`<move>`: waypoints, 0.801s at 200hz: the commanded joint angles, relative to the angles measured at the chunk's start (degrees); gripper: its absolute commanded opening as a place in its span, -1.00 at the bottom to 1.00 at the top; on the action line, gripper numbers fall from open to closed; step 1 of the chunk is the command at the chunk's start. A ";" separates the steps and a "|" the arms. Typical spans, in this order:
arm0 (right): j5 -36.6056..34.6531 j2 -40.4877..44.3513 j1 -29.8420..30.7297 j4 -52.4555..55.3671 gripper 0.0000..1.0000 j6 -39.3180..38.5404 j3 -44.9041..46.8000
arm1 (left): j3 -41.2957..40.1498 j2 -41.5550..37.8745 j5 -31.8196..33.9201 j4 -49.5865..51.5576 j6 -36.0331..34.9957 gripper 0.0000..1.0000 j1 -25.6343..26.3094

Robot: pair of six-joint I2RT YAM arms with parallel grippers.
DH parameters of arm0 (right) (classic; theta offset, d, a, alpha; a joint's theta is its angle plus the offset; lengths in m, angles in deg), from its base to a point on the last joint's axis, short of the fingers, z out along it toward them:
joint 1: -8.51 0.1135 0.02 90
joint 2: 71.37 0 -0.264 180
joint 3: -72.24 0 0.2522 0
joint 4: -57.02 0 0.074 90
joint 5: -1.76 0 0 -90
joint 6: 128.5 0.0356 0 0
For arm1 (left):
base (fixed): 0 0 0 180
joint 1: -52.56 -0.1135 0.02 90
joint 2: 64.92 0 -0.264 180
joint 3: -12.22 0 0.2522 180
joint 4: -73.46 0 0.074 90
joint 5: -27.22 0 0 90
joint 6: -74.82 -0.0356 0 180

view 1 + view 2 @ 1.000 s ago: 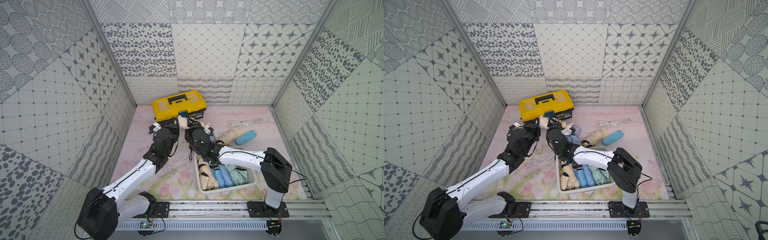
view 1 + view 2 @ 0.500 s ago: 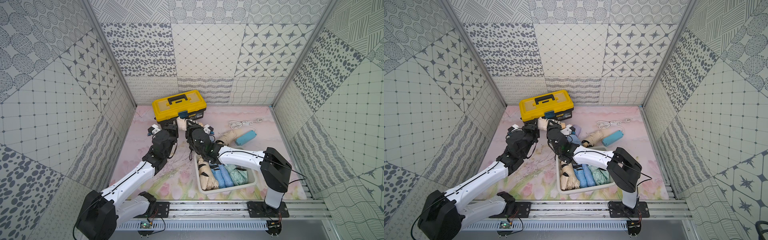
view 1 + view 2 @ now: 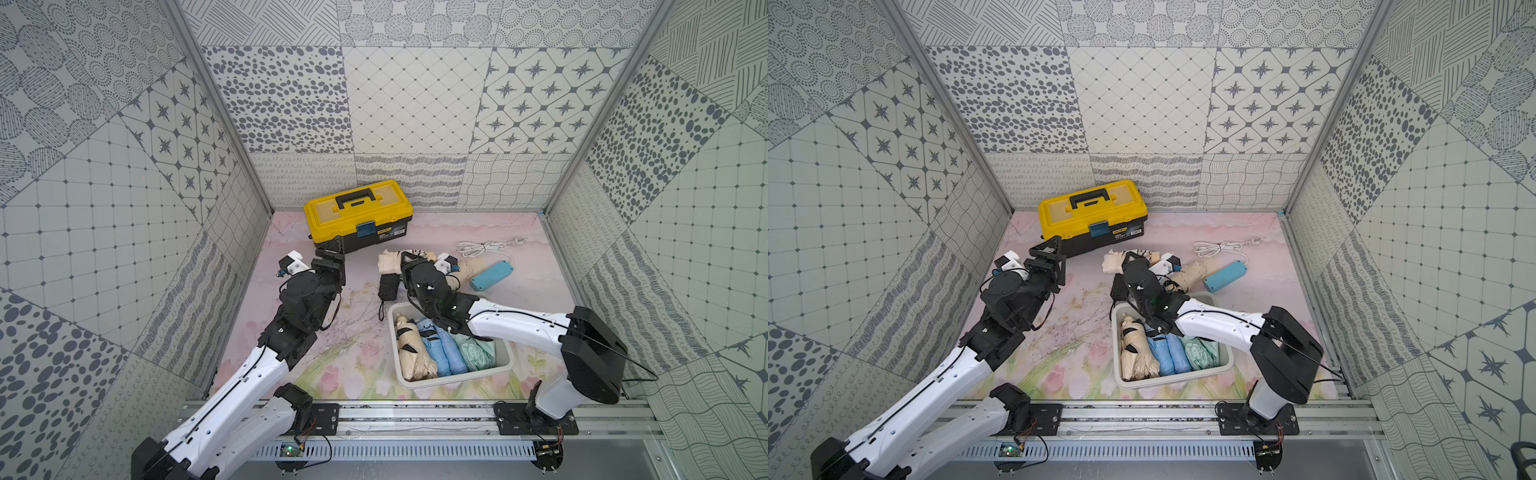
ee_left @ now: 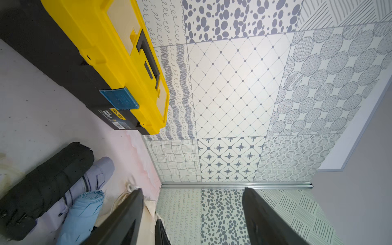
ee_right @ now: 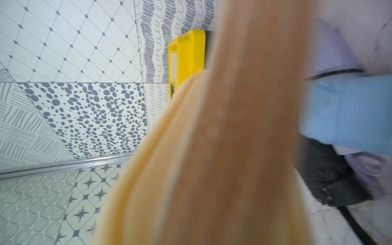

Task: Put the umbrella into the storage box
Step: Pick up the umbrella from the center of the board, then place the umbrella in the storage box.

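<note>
Clamping the cream umbrella (image 3: 387,262) for transfer to the storage box (image 3: 457,377), R gripper (image 3: 405,258) works solo; L gripper (image 3: 334,249) gapes empty, keeping clear.

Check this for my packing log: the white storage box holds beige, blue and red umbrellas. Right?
No: both top views show a mint green umbrella, not red, in the storage box with the blue umbrella and beige umbrella.
</note>
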 commanded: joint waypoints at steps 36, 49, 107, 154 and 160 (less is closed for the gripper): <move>13.04 19.19 -4.42 18.90 -0.43 -23.24 6.22 | 5.62 -0.17 -20.10 34.38 -10.49 0.46 0.49; 17.99 21.67 -6.16 23.80 -0.43 -28.56 5.54 | 6.53 0.85 -22.16 37.39 -11.14 0.43 1.61; 41.11 25.70 -13.94 50.02 -0.37 -50.42 -5.27 | 9.72 5.47 -28.25 46.81 -9.39 0.32 7.27; 51.51 21.41 -14.29 67.93 -0.38 -60.92 -15.24 | 8.41 6.16 -26.93 48.48 -5.74 0.30 15.50; 52.83 20.77 -14.33 69.23 -0.38 -61.75 -16.03 | 7.97 5.98 -26.71 48.24 -5.30 0.30 16.33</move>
